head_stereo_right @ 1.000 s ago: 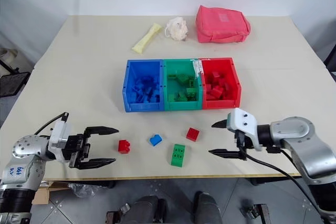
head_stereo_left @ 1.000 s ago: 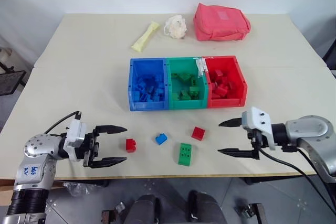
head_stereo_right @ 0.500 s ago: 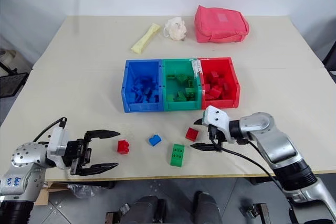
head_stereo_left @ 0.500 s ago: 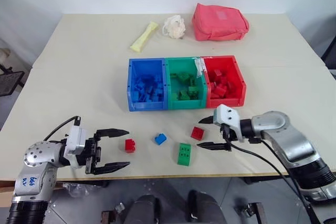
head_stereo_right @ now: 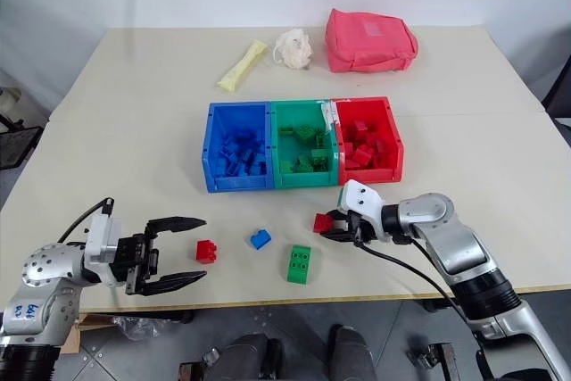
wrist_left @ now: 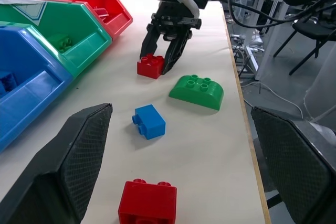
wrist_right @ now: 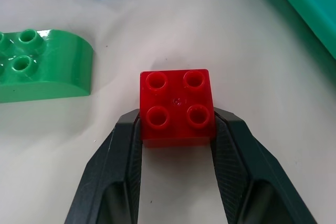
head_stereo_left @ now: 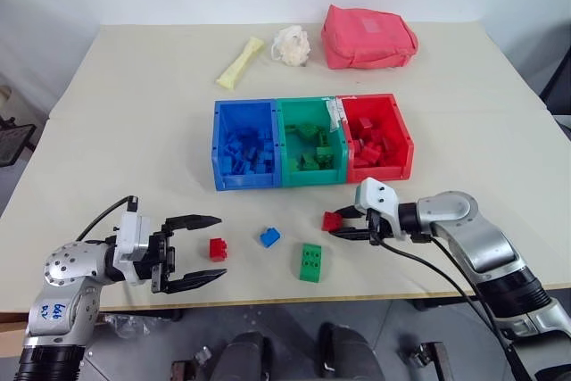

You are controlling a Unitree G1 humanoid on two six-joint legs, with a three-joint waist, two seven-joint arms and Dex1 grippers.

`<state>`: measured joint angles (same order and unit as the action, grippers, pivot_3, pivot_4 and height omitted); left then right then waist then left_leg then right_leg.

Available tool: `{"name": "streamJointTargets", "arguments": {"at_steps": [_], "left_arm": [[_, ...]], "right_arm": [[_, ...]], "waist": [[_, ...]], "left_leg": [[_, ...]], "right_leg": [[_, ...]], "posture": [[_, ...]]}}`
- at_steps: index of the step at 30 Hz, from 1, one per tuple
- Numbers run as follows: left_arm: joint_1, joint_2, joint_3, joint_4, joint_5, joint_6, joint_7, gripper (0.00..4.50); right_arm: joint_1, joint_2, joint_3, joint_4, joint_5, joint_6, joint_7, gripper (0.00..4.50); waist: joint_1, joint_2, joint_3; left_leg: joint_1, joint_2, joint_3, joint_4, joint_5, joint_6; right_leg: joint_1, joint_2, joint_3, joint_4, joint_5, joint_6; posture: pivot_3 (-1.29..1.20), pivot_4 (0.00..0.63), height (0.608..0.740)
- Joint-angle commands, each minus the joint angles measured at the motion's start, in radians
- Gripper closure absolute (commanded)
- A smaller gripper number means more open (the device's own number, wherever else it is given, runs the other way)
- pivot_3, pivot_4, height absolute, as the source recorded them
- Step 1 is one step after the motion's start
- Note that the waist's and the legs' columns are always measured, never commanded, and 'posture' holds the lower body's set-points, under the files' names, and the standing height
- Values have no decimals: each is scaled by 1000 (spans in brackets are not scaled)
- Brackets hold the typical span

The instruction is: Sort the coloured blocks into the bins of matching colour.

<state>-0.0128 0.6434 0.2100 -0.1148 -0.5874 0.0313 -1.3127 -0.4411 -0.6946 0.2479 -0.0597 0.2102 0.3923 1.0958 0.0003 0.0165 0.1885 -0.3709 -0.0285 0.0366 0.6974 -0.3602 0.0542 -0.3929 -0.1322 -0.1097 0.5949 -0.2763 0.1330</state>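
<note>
A small red block (wrist_right: 177, 107) sits between the fingers of my right gripper (head_stereo_left: 335, 223), which is shut on it at table level, in front of the bins. A green block (head_stereo_left: 310, 262) and a blue block (head_stereo_left: 269, 236) lie loose to its left. Further left, a second red block (head_stereo_left: 218, 248) rests on the table just ahead of my left gripper (head_stereo_right: 203, 248), whose fingers stand wide open and touch nothing. The joined bins sit behind: blue (head_stereo_left: 245, 181), green (head_stereo_left: 312, 177) and red (head_stereo_left: 379, 171), each with several blocks inside.
A pink-red fabric pouch (head_stereo_left: 368, 37), a white puffy ball (head_stereo_left: 290, 44) and a yellow wrapped item (head_stereo_left: 239, 62) lie at the back of the table. The loose blocks lie close to the table's front edge (head_stereo_left: 294, 296).
My right gripper has moved left and forward to the red block and shut on it. The left gripper has stayed open and nearly still.
</note>
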Motion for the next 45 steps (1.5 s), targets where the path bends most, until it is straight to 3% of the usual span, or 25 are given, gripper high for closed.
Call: {"name": "streamJointTargets", "arguments": {"at_steps": [1, 9, 18, 19, 26, 32, 36, 42, 45], "left_arm": [[-34, -12, -20, -51, -11, 11, 32, 0], [-176, -82, -67, -34, 16, 60, 189, 0], [-320, -156, -108, 88, 47, 27, 212, 0], [-336, -162, -110, 103, 50, 27, 215, 0], [-421, -177, -122, 195, 71, 4, 191, 0], [-447, -177, -120, 240, 76, -22, 159, 0], [-419, -140, -104, 242, 62, -28, 96, 0], [-385, -96, -87, 250, 57, -37, 29, 0], [-345, -40, -68, 282, 64, -61, -53, 0]], "right_arm": [[9, 1, -84, -84, 43, 29, -42, 3042], [-39, -21, -301, -149, 115, 142, -180, 3042], [-259, 25, -321, 175, 29, 34, -310, 3042], [-288, 38, -322, 220, 20, 16, -330, 2314], [-344, 60, -303, 308, -20, -69, -342, 14], [-271, 30, -318, 190, 17, -31, -280, 14], [-123, -55, -326, 21, 86, -5, -138, 14], [-19, -127, -349, -75, 149, 3, -51, 14], [110, -229, -373, -134, 167, 1, 54, 14]], "waist": [[1, 0, 0], [2, 0, 0], [-1, 0, 0], [-2, 0, 0], [-1, 0, 0], [-1, 0, 0], [4, 0, 0], [1, 0, 0], [6, 0, 0]], "left_leg": [[0, 0, 0, 0, 0, 0], [0, 0, 0, 0, 0, 0], [0, -2, 2, 0, 1, 1], [0, -2, 2, 0, 1, 1], [-1, -2, 2, 0, 1, 2], [-1, -2, 1, 0, 1, 2], [-1, -2, 0, 0, 1, 2], [-1, -2, 2, 1, 1, 2], [0, -2, 1, 1, 1, 2]], "right_leg": [[0, 0, 0, 0, 0, 0], [0, 0, 0, 0, 0, 0], [-1, 1, -6, 2, 0, 0], [-1, 1, -6, 2, 0, 0], [-1, 1, -7, 3, 0, 0], [-1, 1, -8, 2, 0, 1], [-1, 1, -9, 2, 0, 1], [0, 1, -8, 2, 0, 1], [0, 1, -8, 2, 0, 1]], "posture": [[0, 150, 740], [0, 150, 740], [0, 150, 740], [0, 150, 740], [0, 150, 740], [0, 150, 740], [0, 150, 740], [0, 150, 740], [0, 150, 740]]}}
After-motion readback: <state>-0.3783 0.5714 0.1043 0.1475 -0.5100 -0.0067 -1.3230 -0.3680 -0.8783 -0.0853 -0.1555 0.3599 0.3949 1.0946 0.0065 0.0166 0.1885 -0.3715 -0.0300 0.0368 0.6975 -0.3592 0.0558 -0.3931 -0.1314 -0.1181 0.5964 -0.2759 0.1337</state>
